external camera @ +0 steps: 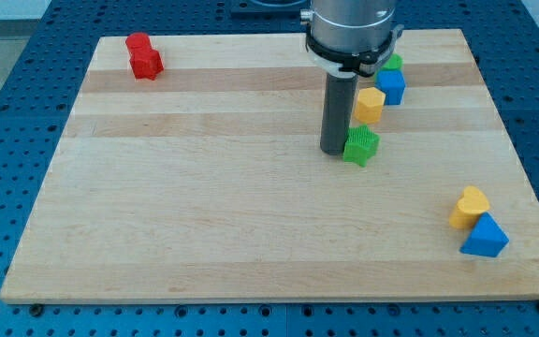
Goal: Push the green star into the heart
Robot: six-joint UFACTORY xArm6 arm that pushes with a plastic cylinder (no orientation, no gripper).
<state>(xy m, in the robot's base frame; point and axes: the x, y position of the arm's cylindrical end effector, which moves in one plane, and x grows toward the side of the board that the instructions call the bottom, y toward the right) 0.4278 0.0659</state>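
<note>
Nearest the camera, a blue triangular block (484, 237) touches a yellow heart-shaped block (469, 206) at the wooden desk's (204, 215) right edge. Mid-desk, my tip (333, 152), a bare rod with no tool to clench, presses the small green star block (361, 146) from its left, seemingly lined up to drive it toward that heart. Yellow (370, 104), blue (391, 87) and partly hidden green (393, 63) blocks crowd behind; two red blocks (143, 56) sit far left.

Pale wooden board (204, 225), blue perforated table (26, 112) — evenly lit
</note>
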